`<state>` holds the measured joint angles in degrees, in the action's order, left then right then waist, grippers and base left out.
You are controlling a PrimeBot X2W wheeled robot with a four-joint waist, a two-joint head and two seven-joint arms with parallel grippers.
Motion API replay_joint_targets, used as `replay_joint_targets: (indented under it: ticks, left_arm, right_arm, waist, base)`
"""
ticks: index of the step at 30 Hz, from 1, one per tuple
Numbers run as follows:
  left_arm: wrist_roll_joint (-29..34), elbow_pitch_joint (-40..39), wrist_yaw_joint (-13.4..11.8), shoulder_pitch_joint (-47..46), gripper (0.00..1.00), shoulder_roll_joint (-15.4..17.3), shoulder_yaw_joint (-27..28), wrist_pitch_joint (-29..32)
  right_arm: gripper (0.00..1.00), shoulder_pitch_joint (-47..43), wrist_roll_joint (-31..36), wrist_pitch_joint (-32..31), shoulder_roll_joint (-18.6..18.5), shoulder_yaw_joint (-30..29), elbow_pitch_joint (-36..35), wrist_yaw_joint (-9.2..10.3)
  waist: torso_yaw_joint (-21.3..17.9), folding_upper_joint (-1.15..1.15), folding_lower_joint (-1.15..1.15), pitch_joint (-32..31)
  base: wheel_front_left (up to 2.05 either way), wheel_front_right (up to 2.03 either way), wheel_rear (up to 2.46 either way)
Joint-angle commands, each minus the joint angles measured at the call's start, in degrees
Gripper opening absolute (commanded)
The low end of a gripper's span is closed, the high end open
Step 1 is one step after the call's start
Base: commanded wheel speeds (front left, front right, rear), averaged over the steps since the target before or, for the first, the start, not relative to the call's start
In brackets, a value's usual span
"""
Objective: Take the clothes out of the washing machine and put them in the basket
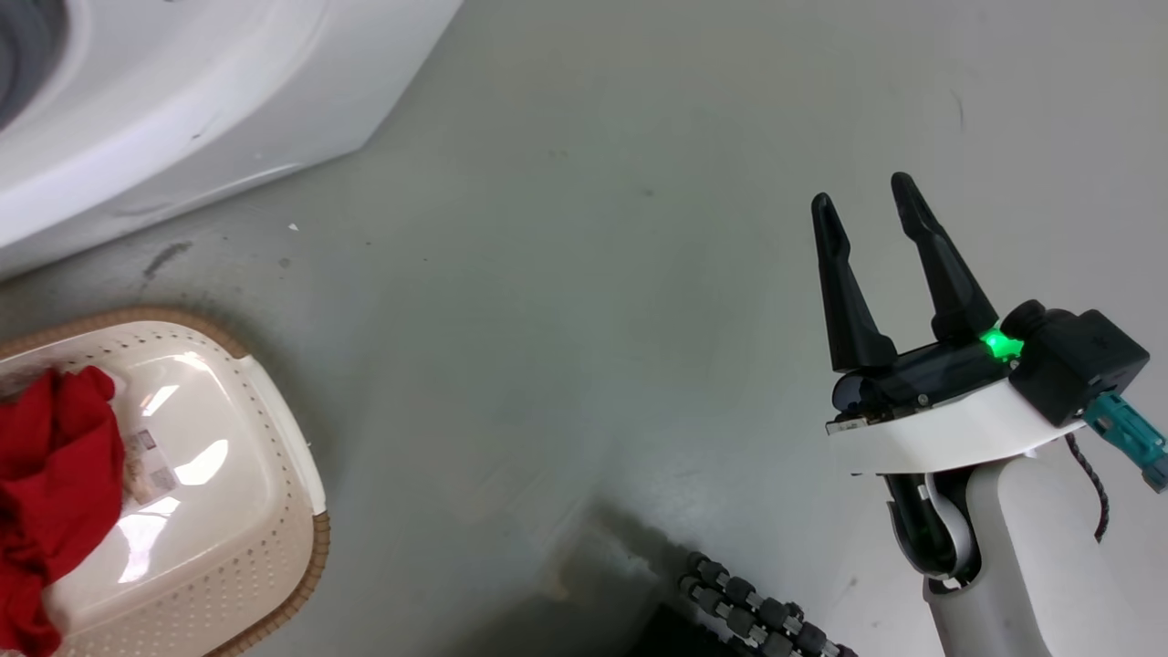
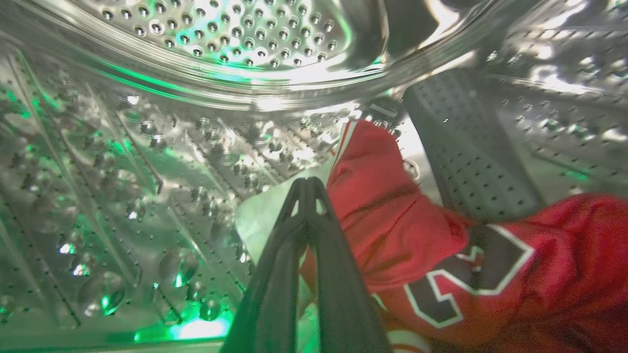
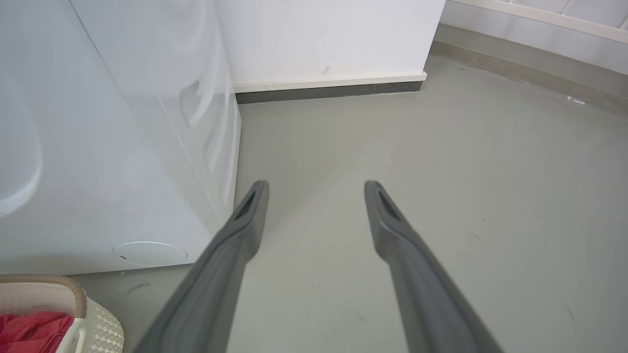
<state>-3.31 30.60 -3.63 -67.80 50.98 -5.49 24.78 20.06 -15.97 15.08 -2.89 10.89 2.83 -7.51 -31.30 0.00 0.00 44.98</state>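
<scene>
Red garment (image 2: 392, 220) lies in the drum (image 2: 122, 196); left gripper (image 2: 306, 184) closed at its white edge, evidently for extraction; right gripper (image 1: 861, 192) apart, idle.

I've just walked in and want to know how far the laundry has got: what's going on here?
The robot is unloading the washing machine. Its left gripper is inside the steel drum, fingers shut, beside a red garment with white trim; whether it has pinched fabric is unclear. One plain red garment already lies in the basket. The right gripper hangs open over the floor, holding nothing.
</scene>
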Motion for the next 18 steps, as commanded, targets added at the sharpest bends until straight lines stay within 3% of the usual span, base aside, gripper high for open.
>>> replay_joint_targets:
  ticks: [1,8,18]
  left_arm:
    - [-0.63,1.09,-0.78,-0.07,0.00,-1.59,-0.12,-3.23]
    - [-2.98,6.87,-2.24,1.29,0.00,-6.24,0.24,-14.90]
    - [-5.69,17.81,-0.75,2.71,0.00,-11.70,-0.58,-28.44]
  right_arm:
    - [1.00,0.42,0.47,0.11,0.03,-0.57,-0.11,0.04]
    - [1.00,-1.14,2.29,0.11,0.02,-2.43,-0.24,0.04]
    - [1.00,-3.82,4.89,0.11,0.01,-4.67,-0.17,0.04]
  waist:
    - [1.06,0.00,0.00,-1.51]
    - [2.85,0.00,0.00,-6.13]
    - [5.67,0.00,0.00,-13.35]
  base:
    - [0.00,0.00,0.00]
    - [0.00,0.00,0.00]
    - [0.00,0.00,0.00]
